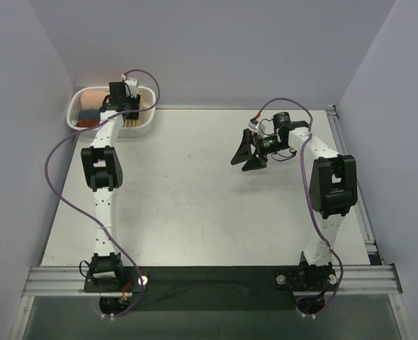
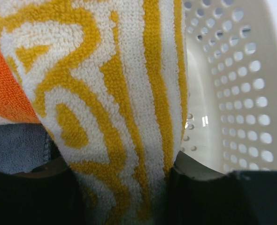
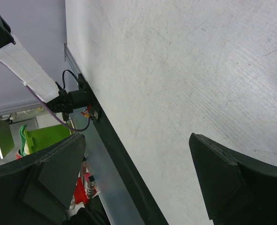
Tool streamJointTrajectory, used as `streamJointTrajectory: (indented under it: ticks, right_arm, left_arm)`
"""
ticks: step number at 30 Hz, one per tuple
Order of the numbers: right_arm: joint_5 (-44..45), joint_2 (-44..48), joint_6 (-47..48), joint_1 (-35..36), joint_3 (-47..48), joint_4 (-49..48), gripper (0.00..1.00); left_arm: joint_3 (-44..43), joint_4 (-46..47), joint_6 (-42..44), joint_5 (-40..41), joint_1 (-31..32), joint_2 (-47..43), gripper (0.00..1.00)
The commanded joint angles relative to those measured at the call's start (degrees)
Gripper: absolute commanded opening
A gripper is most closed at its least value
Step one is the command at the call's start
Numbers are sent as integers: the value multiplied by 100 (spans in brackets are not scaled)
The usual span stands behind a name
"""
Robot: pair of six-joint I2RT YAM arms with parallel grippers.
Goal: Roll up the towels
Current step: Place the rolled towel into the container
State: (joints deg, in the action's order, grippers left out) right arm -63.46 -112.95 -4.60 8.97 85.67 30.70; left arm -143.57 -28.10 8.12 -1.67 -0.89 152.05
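The yellow-and-white striped towel (image 2: 105,93) fills the left wrist view, pinched between my left gripper's dark fingers (image 2: 199,197) inside the white perforated basket (image 2: 242,93). In the top view my left gripper (image 1: 124,98) reaches down into the basket (image 1: 142,127) at the far left, and the towel shows beside the gripper. My right gripper (image 1: 247,156) hovers open and empty over the bare table at centre right; its wrist view (image 3: 138,183) shows only table between the fingers.
An orange cloth (image 2: 7,84) and a grey-blue cloth (image 2: 16,145) lie beside the towel in the basket. Orange and blue cloth also show in the top view (image 1: 90,106). The table's metal front rail (image 1: 209,278) runs along the near edge.
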Motion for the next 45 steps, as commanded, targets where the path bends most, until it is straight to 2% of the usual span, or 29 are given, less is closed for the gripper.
streamJointTrajectory:
  ticks: [1,7,11,14,15,21,30,32,45]
  right_arm:
    - [-87,-34,38,-27,2,191,100]
    - [-96,-105,3,-10,29,182,100]
    - [-87,-122,-14,8,38,191,100]
    - [-87,-131,-6,26,46,182,100]
    - [-87,-123,-6,26,46,182,100]
    - [-87,-105,3,43,29,191,100]
    - [-96,-70,12,78,55,200,100]
    - [-88,-70,12,87,55,200,100]
    - [-123,-35,38,87,46,217,100]
  left_arm:
    - [-22,173,-39,97,-87,35,0]
    - [-13,-20,-12,-78,-87,88,17]
    - [-31,-99,-187,-158,-87,71,20]
    - [-66,-126,-258,-132,-78,62,34]
    - [-66,-135,-267,-106,-78,53,42]
    - [-119,-178,-311,-184,-70,-96,59]
    - [-189,-179,-250,-140,-61,-333,73]
    - [-215,-187,-232,-140,-52,-369,79]
    - [-303,-126,-258,-298,-43,-746,81]
